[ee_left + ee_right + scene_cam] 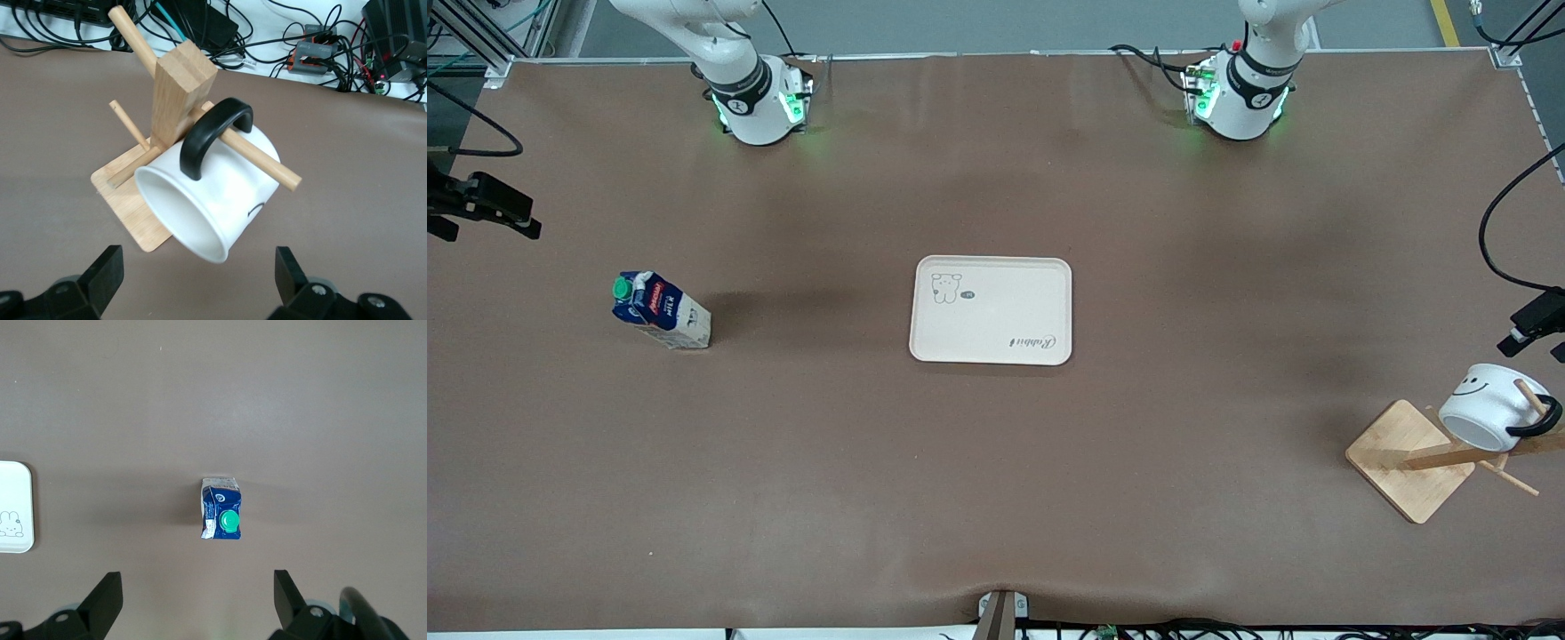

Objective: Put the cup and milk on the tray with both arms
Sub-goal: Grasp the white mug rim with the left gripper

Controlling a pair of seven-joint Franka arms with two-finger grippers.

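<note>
The milk carton (660, 311) stands upright on the table toward the right arm's end; from above it also shows in the right wrist view (221, 509). My right gripper (489, 209) (198, 587) is open and empty, high up beside the carton. The cream tray (991, 309) lies empty at the table's middle, and its edge shows in the right wrist view (13, 507). The white cup (1492, 406) (213, 200) hangs tilted by its black handle on a peg of a wooden rack. My left gripper (1536, 324) (198, 267) is open and empty, up in the air close to the cup's mouth.
The wooden rack (1409, 458) (177, 93) has a square base, an upright post and several pegs, and stands near the table's edge at the left arm's end. Cables and power boxes (313, 50) lie just off that edge.
</note>
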